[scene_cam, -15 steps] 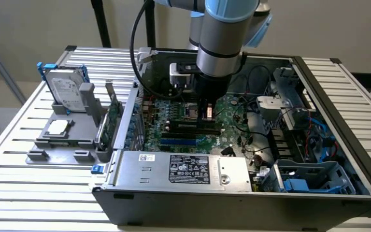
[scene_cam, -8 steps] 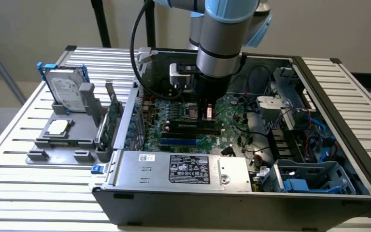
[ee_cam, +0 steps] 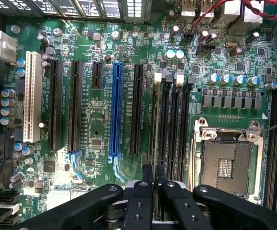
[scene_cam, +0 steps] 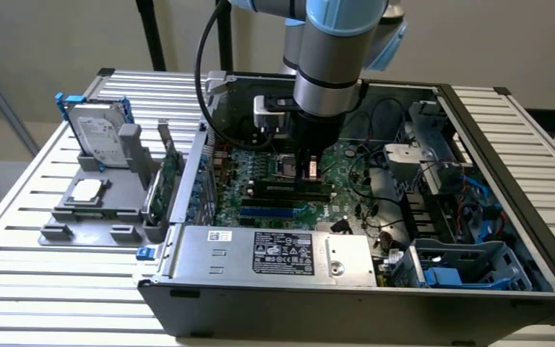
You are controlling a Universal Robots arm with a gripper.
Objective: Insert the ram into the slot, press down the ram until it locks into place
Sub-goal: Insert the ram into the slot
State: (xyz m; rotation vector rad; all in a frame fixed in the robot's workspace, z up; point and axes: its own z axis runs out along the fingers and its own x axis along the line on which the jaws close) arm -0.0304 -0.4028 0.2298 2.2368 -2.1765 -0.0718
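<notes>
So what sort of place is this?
Likely a PC-assembly workbench: an open computer case on a slatted metal table, a hard drive in a grey fixture, the gripper over the motherboard.

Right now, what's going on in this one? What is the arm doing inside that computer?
The robot arm reaches down into the open computer case. Its tool hangs low over the motherboard, at one end of the row of black memory slots next to the CPU socket. It is not possible to tell from here whether the tool is carrying the ram.
</notes>
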